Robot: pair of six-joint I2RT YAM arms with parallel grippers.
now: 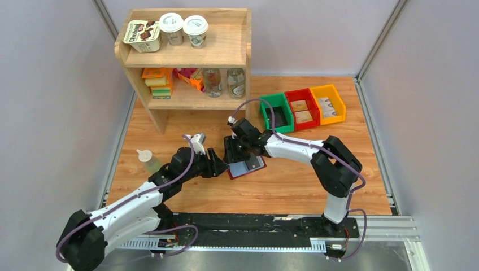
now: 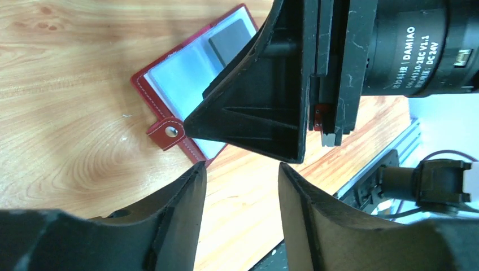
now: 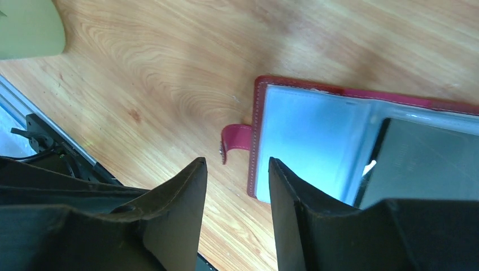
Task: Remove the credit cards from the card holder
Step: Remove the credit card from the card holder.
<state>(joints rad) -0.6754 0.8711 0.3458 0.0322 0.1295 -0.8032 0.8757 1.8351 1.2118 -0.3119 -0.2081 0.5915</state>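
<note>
Wood-grain tabletop boxed in by grey walls, seen from above. At the back there's a wooden shelf with cups and a tub on top and bottles and packets lower down. To its right sits a row of three bins: green, red, yellow. A squeeze bottle stands off to the left. The card holder lies open and flat mid-table, and both arms meet right at it. The left gripper is at its left edge and the right gripper is over its far-left part. Can't read either set of jaws from up here.

Left wrist cam: the left gripper's fingers are spread, with nothing but bare wood between them, so it's released and grasping nothing. The holder lies just beyond, maroon cover down and bluish clear sleeves up. Its closing tab with the snap pokes out toward the camera. One dark credit card sits in the far sleeve. The right gripper's black body hangs in front and hides a good chunk of the holder.

Right wrist cam: these fingers are apart too, with table showing through the gap, so not clamped on anything. One finger overlaps the holder's near edge in view, and I honestly can't tell if it touches. The greyish card sits in the right-hand sleeve, and the tab sticks out left onto the wood. The pale green bottle is blurry in the top-left corner.
</note>
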